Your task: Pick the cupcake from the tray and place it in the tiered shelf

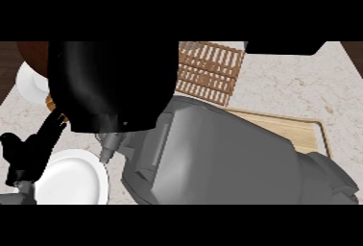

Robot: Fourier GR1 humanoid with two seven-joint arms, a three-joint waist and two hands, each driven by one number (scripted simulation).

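Observation:
My right forearm (227,158) rises close to the head view and fills its middle. Its black hand (113,81) looms large at the upper left, and the fingers cannot be made out. The cupcake shows nowhere; the arm and hand may hide it. The tiered shelf (209,72), brown wooden slats, lies at the top centre, just right of the right hand. The light wooden tray (301,132) peeks out at the right behind the forearm, and its visible part is bare. My left hand (28,151) rests open at the lower left edge, fingers up.
A white plate (71,180) lies at the lower left beside the left hand. Another white round item (32,81) and a dark brown object (32,55) sit at the upper left. Speckled countertop (305,91) shows at the right.

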